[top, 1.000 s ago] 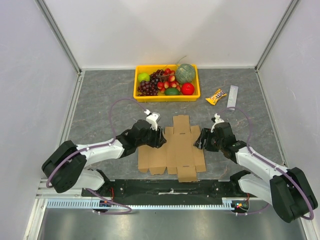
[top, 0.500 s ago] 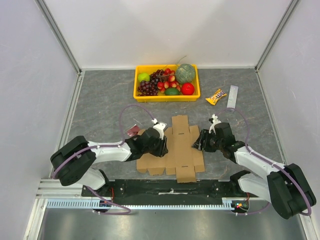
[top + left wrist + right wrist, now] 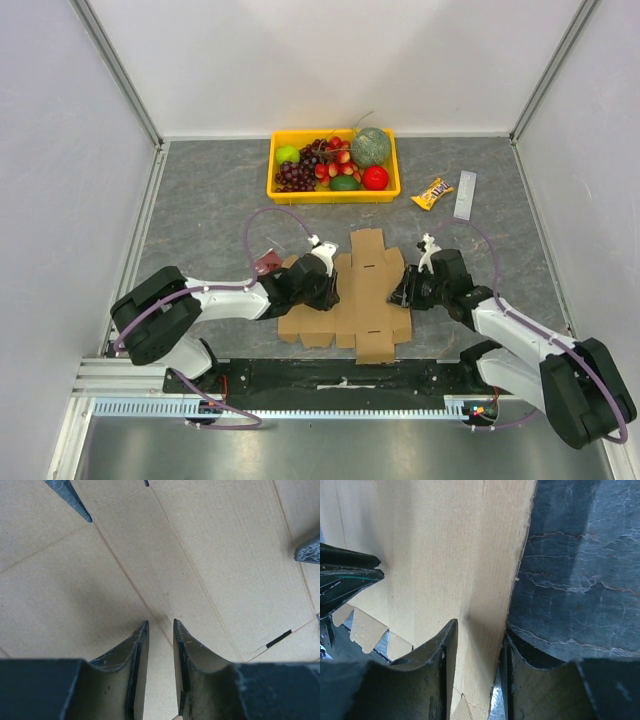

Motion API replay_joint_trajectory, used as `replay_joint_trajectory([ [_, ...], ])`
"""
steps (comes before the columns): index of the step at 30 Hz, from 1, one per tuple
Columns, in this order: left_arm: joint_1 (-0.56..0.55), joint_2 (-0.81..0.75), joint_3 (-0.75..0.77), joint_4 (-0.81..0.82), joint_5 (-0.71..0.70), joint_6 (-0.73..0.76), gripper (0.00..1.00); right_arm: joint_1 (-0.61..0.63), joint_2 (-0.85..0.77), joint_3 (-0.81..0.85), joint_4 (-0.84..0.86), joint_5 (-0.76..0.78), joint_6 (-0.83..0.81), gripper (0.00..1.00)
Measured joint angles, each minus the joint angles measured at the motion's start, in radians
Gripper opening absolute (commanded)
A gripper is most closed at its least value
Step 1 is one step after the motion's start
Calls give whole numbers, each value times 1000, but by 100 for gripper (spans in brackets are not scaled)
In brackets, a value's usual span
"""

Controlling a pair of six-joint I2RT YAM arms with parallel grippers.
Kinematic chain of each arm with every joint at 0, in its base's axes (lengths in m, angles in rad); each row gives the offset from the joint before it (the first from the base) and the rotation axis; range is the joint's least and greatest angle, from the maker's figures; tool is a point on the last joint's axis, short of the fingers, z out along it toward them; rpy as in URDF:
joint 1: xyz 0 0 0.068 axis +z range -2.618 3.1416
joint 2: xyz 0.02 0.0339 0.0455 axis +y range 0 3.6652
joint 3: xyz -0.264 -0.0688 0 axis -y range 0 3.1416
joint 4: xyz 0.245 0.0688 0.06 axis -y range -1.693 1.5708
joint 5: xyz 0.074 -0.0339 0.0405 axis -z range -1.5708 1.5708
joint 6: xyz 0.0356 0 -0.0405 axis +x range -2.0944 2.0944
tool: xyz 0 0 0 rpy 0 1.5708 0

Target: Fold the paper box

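A grey table (image 3: 200, 200) is carrying the paper box (image 3: 365, 290), which is lying as a flat brown sheet near the front edge, between the two arms. A yellow tray (image 3: 333, 195) of fruit is sitting well behind it. The left gripper (image 3: 160, 624) is pointing down at the sheet's left part, its fingers only narrowly apart. The right gripper (image 3: 480, 630) is straddling the sheet's right edge with its fingers somewhat apart, one over cardboard and one over table.

One paper box (image 3: 365, 295), one yellow tray (image 3: 330, 195), one yellow packet (image 3: 432, 193), one dark-red packet (image 3: 266, 262), one white strip (image 3: 466, 194).
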Motion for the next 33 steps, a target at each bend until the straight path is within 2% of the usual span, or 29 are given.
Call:
replay_joint_trajectory([
  [8, -8, 0, 0, 0, -22, -28, 31, 0, -147, -45, -6, 33, 35, 33],
  [11, -9, 1, 0, 0, -25, -34, 32, 0, -176, -54, -7, 47, 46, 24],
  [13, -10, 2, 0, 0, -25, -38, 38, 0, -178, -54, -7, 51, 50, 16],
  [14, -11, 2, 0, 2, -25, -40, 40, 0, -176, -54, -7, 53, 50, 8],
  [17, -18, 1, -1, 17, -16, -45, 48, 0, -160, -54, -3, 51, 47, 1],
  [19, -21, 0, -5, 29, -13, -45, 56, 0, -149, -52, -7, 55, 37, 0],
  [23, -25, -37, -6, 17, -10, -26, 84, 0, -131, 10, -88, 66, -11, 0],
  [27, -24, -159, 8, -2, -28, 18, 100, 0, -100, 150, -192, 73, -93, 0],
  [33, -8, -273, 137, 18, -101, 81, 98, 0, -71, 281, -287, 69, -181, 0],
])
